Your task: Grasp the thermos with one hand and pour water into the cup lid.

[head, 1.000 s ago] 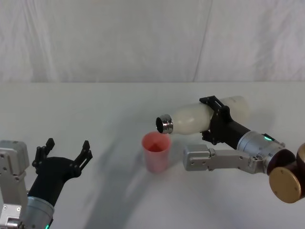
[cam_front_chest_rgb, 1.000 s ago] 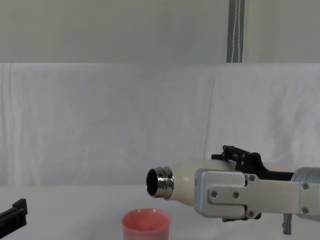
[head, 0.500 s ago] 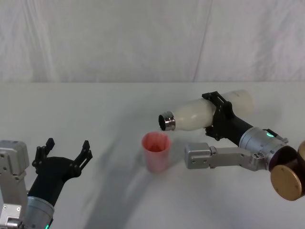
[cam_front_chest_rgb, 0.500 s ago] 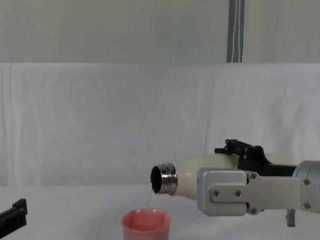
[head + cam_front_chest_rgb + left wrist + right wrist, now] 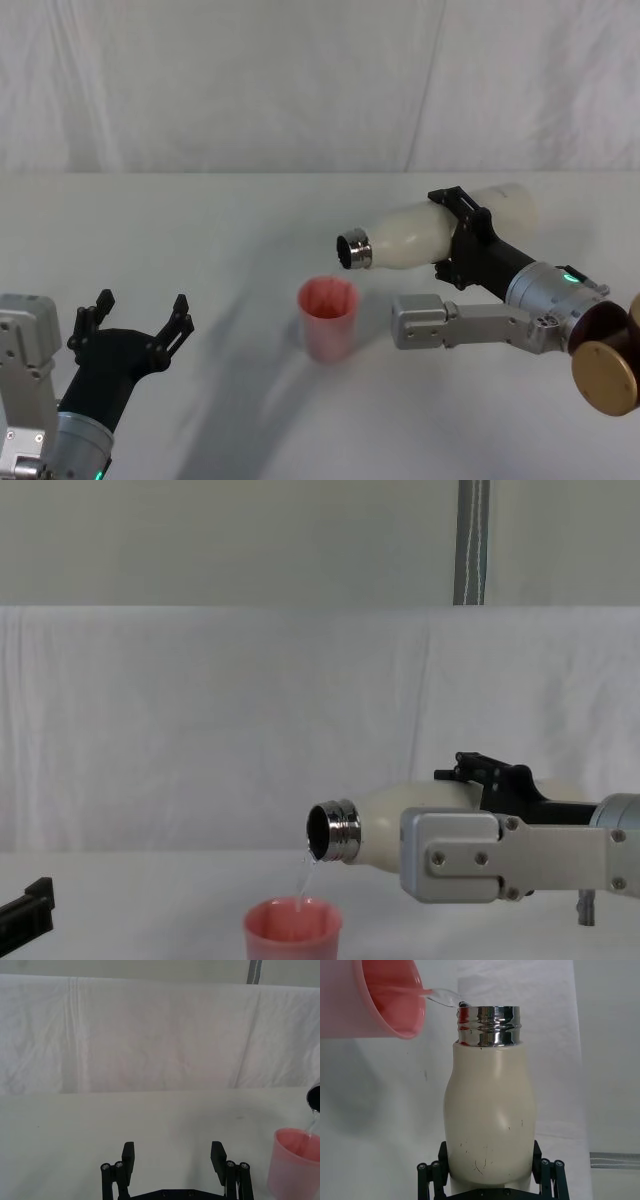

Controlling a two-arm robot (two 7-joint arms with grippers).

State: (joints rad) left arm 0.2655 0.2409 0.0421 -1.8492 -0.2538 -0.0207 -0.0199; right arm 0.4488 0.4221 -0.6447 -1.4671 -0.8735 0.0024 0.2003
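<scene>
Above one cup lid (image 5: 327, 318): one thermos (image 5: 425, 234) (tilted, pouring), right gripper (image 5: 462, 238) jaws clamped; left gripper (image 5: 132, 322) jaws apart.

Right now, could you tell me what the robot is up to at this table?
The right gripper holds the thermos tipped over on its side, steel neck pointing toward the cup lid. A thin stream of water runs from the neck into the pink cup, which stands upright on the white table. The left gripper sits open near the robot's left, holding nothing.

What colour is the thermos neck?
Shiny silver steel on the thermos; the right wrist view shows it best.
</scene>
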